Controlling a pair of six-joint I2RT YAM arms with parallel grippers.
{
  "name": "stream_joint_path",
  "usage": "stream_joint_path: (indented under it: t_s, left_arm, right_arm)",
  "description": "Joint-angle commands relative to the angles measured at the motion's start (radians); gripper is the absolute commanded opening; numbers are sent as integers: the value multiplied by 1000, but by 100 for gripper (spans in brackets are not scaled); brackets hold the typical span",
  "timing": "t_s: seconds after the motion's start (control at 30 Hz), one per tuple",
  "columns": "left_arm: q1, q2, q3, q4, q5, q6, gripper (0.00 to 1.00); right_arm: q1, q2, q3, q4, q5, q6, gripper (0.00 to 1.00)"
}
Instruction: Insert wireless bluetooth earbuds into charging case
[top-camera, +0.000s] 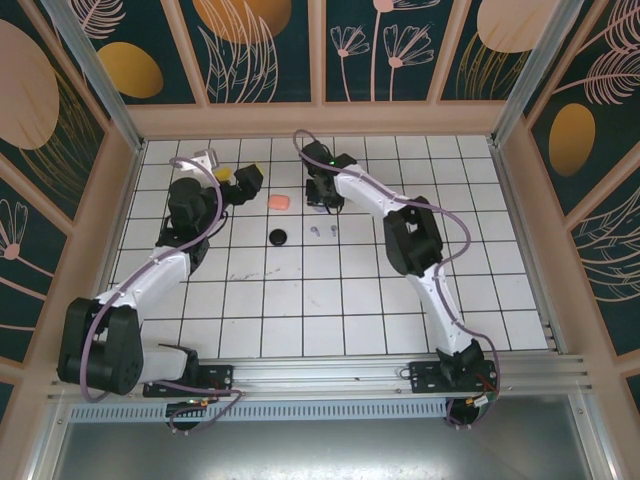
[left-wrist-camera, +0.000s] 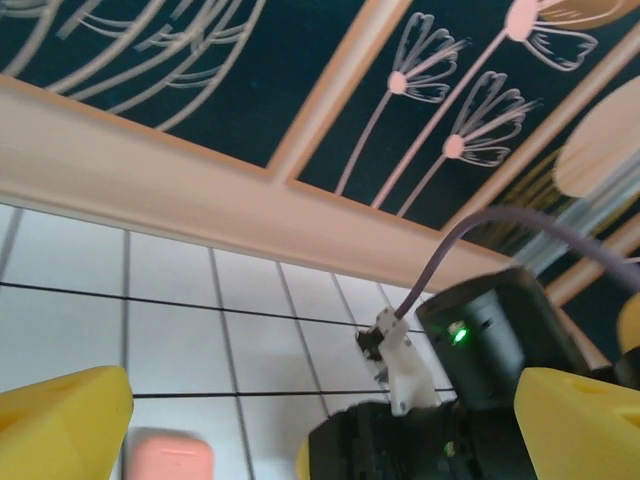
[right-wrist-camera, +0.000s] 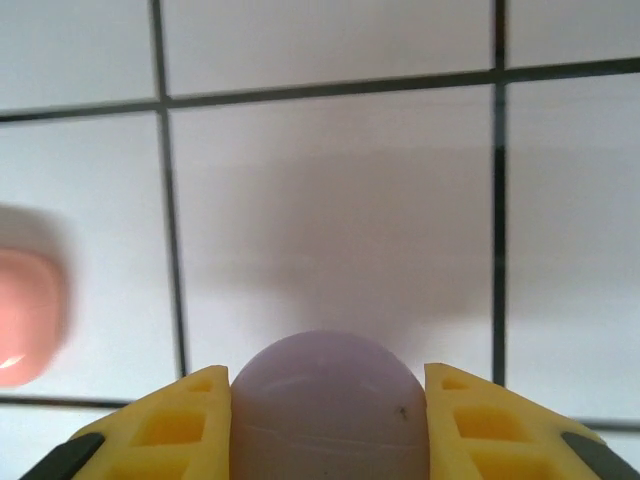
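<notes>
- You are grasping the rounded lavender plastic charging case (right-wrist-camera: 328, 385) with the right gripper (right-wrist-camera: 328, 435). Its yellow fingers (right-wrist-camera: 175, 430) are pressing against both sides of the case, low over the white tiled table (top-camera: 330, 300).
- Your left gripper (top-camera: 237, 180) is standing released and is carrying nothing. Its yellow fingers (left-wrist-camera: 60, 425) are sitting wide apart at the two bottom corners of the left wrist view.
- The two small lavender stemmed earbuds (top-camera: 316, 232) are lying side by side on the tiles, outside every case. They are lying just on the near side of the right gripper.
- Any print on the cases is showing too small or too blurred for you to read.
- The flat salmon-orange plastic charging case (top-camera: 279, 202) is lying on the table between the two grippers. Its edge is also showing at the left of the right wrist view.
- The round black plastic charging case (top-camera: 279, 236) is lying nearer to you than the salmon-orange case, to the left of the earbuds and apart from them.
- The right arm's black wrist housing (left-wrist-camera: 500, 330), with a green lamp (left-wrist-camera: 460, 333) glowing and a purple cable (left-wrist-camera: 470, 235) running up from it, is blocking the lower right of the left wrist view.
- The dark floral wall panels (top-camera: 270, 50) are enclosing the table on three sides.
</notes>
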Motion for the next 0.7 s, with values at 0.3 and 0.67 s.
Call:
stream_joint_path:
  t_s: [0.3,0.67]
  left_arm:
    - [-126,217,-101,641,241,-135,94]
    - [-180,419,-42,929,272,-248,65]
  right_arm:
    - [-27,-518,-314,306,-130,389,20]
    - [63,-645,-444,389,-7,599,20]
